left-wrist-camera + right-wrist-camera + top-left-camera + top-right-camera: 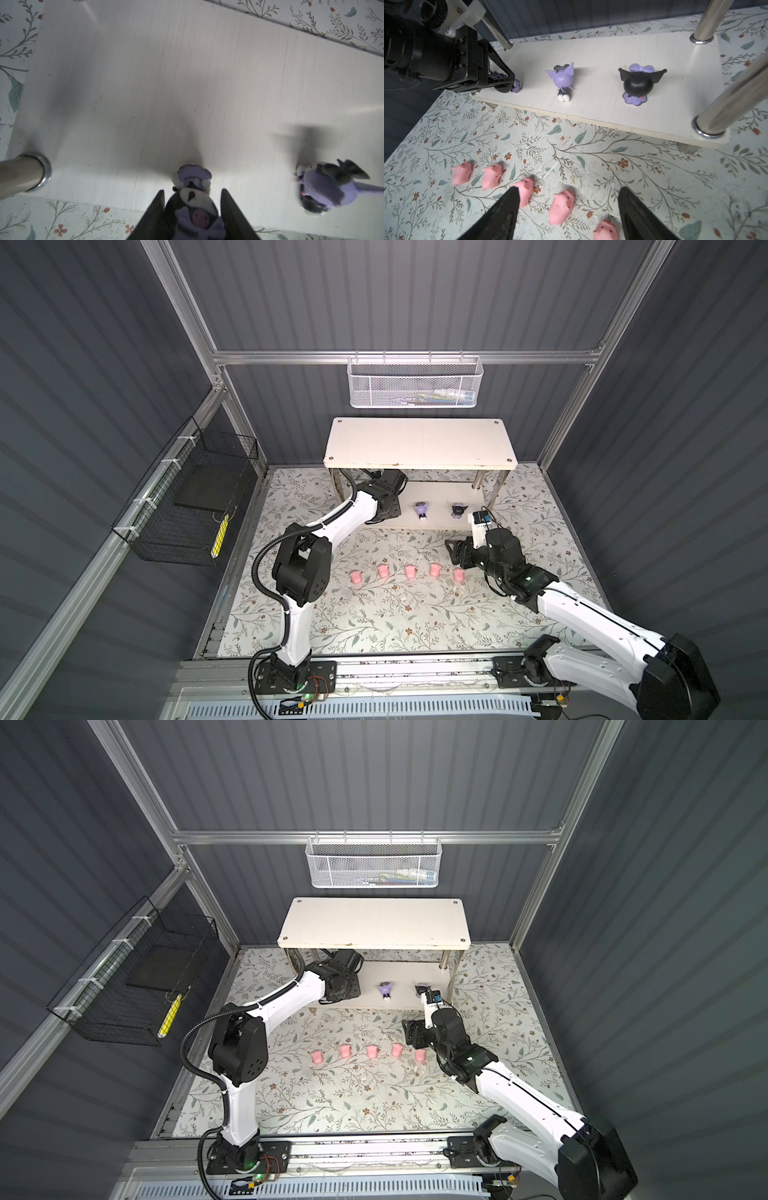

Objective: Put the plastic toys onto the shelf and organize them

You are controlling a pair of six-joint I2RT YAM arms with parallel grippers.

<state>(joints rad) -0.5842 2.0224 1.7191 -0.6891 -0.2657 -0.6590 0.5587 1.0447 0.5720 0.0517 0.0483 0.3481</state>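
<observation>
- The third purple figurine (195, 209) sits pinched between the fingers of the left tool (192, 191), which is closed on it. It is at the left end of the shelf's (419, 443) lower tier, close to the front edge. I cannot tell whether its base touches the board.
- Both top views hide that grip under the top tier and the left arm. Only the wrist views show it.
- The lavender-headed figurine (563, 78) and the black-headed figurine (637, 83) stand upright on the same lower tier, well apart, feet near the front edge. In a top view the right arm's camera partly covers the black-headed one.
- Bare board runs behind the three figurines and between them.
- Four shiny legs (708, 124) stand at the lower tier's corners, one just beside the left tool.
- Five pink pigs (410, 571) lie in a row on the table (374, 622), in front of the shelf, none touching another.
- The right tool (568, 188) hangs over the row's right end, fingers spread wide and holding nothing, with pigs between them in the right wrist view.
- Count: three purple figurines, five pigs, eight toys.
</observation>
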